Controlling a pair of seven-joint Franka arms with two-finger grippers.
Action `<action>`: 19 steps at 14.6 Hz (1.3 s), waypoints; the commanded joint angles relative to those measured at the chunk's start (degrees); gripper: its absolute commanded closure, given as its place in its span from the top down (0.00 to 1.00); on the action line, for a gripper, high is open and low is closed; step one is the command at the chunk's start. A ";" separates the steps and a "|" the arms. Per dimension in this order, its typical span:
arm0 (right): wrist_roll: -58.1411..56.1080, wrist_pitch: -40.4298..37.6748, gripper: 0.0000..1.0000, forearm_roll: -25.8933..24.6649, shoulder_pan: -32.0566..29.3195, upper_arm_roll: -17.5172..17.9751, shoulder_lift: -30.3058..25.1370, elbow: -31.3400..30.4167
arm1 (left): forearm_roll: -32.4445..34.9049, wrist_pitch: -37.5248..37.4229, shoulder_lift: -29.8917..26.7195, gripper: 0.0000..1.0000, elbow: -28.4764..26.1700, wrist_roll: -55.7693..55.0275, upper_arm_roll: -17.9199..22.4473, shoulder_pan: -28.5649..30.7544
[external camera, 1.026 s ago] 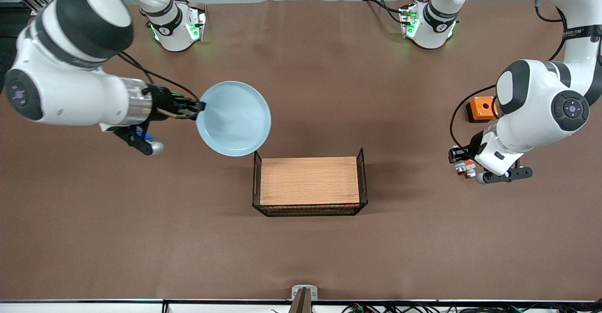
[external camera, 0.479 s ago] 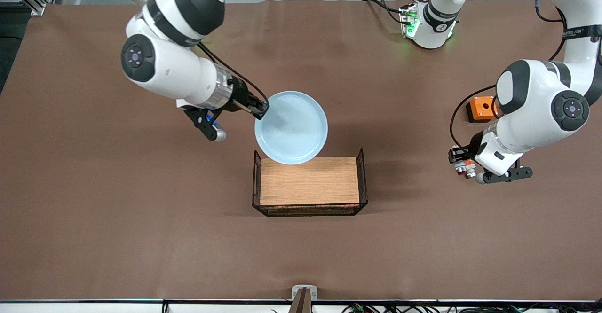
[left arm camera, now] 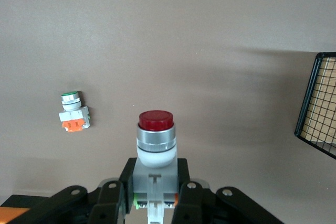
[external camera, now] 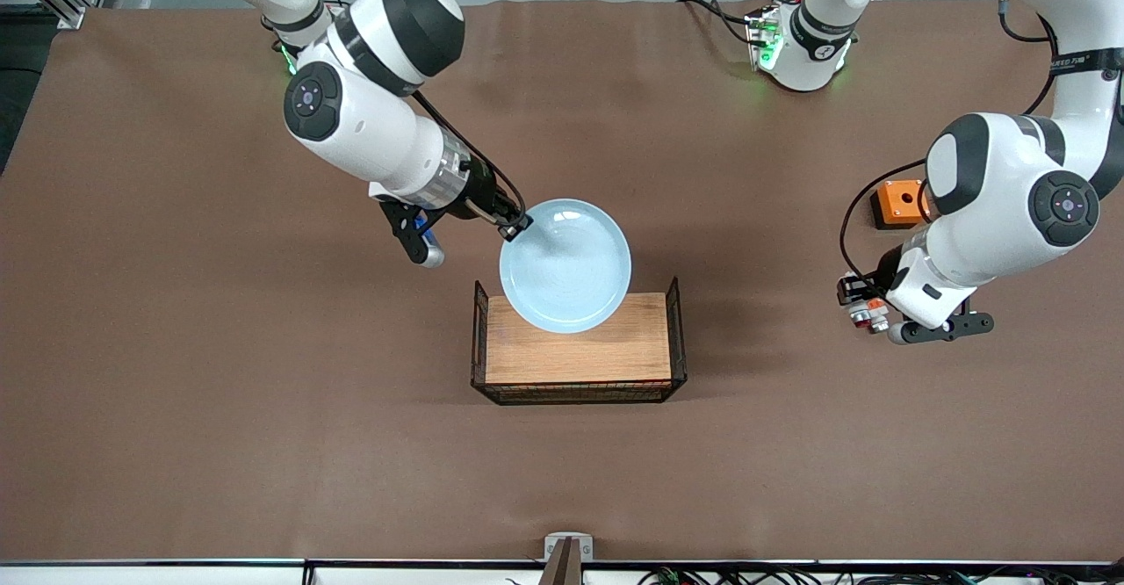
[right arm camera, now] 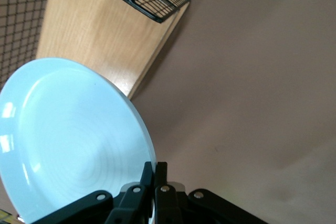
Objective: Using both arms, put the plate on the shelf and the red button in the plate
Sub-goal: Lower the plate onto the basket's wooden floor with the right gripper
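Table [external camera: 219, 444] brown, long. Rack [external camera: 575, 352] stood mid-table, wooden top, wire ends. Plate [external camera: 565, 264] hung over rack's edge farthest from camera, pinched by rim in right hand [external camera: 515, 226], clenched on it; rim grip left underside free, likely for setting flat on rack top. Box [external camera: 897, 203], orange, sat near table's left-arm end. Left hand [external camera: 853, 297] hovered near that end, gripping button [left arm camera: 155, 132] by body, red cap outward, apparently waiting. Green-capped switch [left arm camera: 73, 112] lay on table nearby.
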 commanded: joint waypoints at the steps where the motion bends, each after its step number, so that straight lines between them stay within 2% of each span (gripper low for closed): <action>1: 1.83 2.81 0.00 -3.33 1.57 -0.65 0.34 -0.85 | -0.69 -0.69 0.12 0.34 0.42 -0.48 0.06 -0.01; 11: 4.02 13.45 0.00 -6.85 4.64 -0.73 3.42 -3.75 | -0.69 -0.69 0.39 0.34 0.50 -0.39 -0.03 0.08; 14: 4.02 15.29 0.00 -10.10 4.73 -0.73 4.65 -3.75 | -0.69 -0.69 0.39 0.34 0.50 -0.39 0.06 0.08; 19: 4.02 20.03 0.00 -10.37 4.82 -0.73 6.32 -3.75 | -0.69 -0.69 0.39 0.34 0.50 -0.39 -0.03 0.08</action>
